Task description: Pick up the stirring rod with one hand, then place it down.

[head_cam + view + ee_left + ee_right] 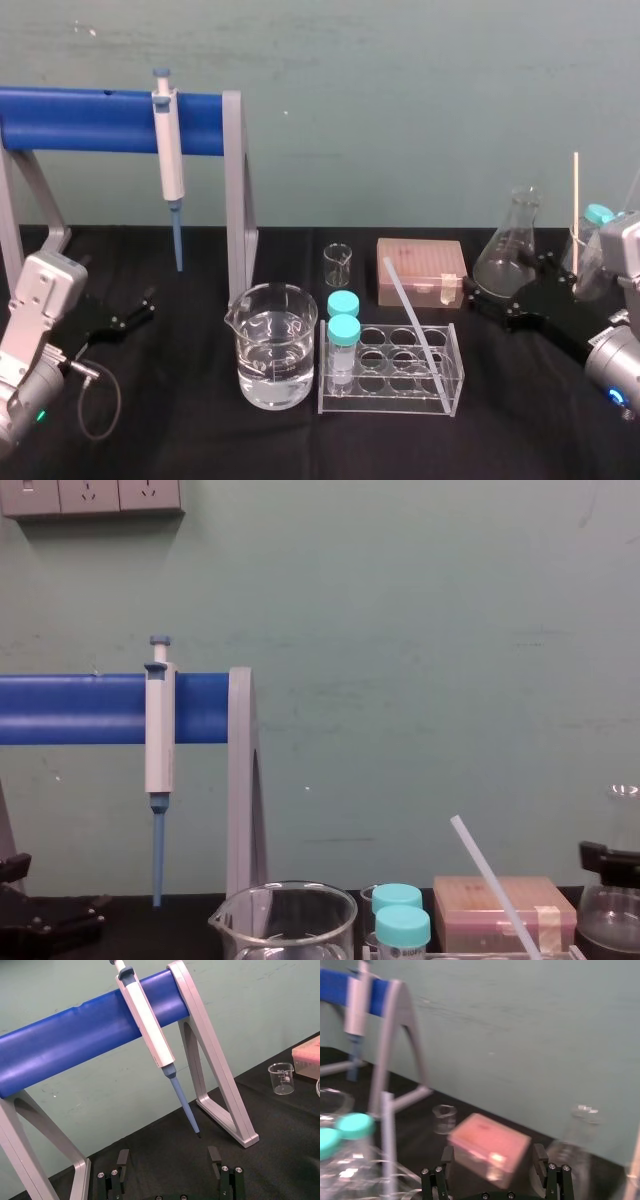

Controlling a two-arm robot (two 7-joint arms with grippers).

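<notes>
**Left gripper** [168, 1156]: the black blocky fingers [122, 1159] are spread apart with nothing between them. The gripper sits low over the black table [180, 430] on the robot's left. It faces the white-and-blue pipette [150, 1025], which hangs on the blue bar of a grey-legged stand [60, 1045].

**Right gripper** [493, 1152]: the fingers [538, 1156] are also spread and hold nothing. The gripper sits low on the robot's right, near the base of the clear conical glass flask [510, 250]. A pink rectangular box [490, 1145] lies beyond the gap between the fingers.

**Stirring rod** [415, 330]: this long, thin, translucent white rod stands tilted in the clear plastic tube rack [380, 402] at the table centre. Its lower end is in a front right cell. Its upper end leans back toward the pink box. Neither gripper touches it.

**Adjacent items**: two teal-capped vials [343, 330] stand at the left end of the rack. A glass beaker of water [250, 340] stands just beside them.
</notes>
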